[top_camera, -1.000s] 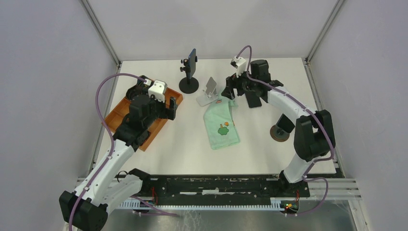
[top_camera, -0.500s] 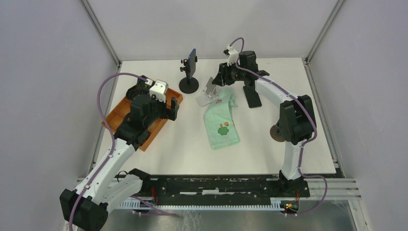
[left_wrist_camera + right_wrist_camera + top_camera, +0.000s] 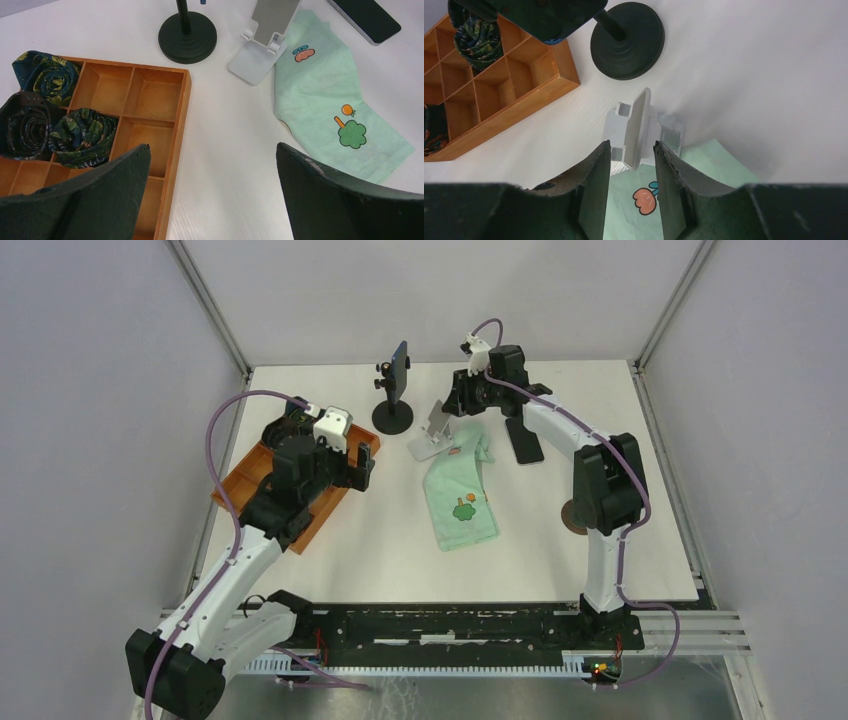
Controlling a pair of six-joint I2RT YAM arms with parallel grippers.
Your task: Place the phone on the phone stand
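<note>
The phone is a black slab lying flat on the table, right of the white folding phone stand; it also shows at the top right of the left wrist view. My right gripper hangs over the stand's upright plate. Its jaws are narrowed, and the plate's top edge sits between the fingertips with a gap on each side. My left gripper is wide open and holds nothing, above the right edge of the wooden tray.
A blue-cased phone is clamped in a black round-based holder at the back. A green cloth lies in front of the white stand. The compartment tray holds rolled ties. A dark round object sits at the right.
My right gripper swung left from above the cloth's back end to the white stand, and its jaws narrowed. The left arm stayed nearly still, its jaws opening slightly wider.
</note>
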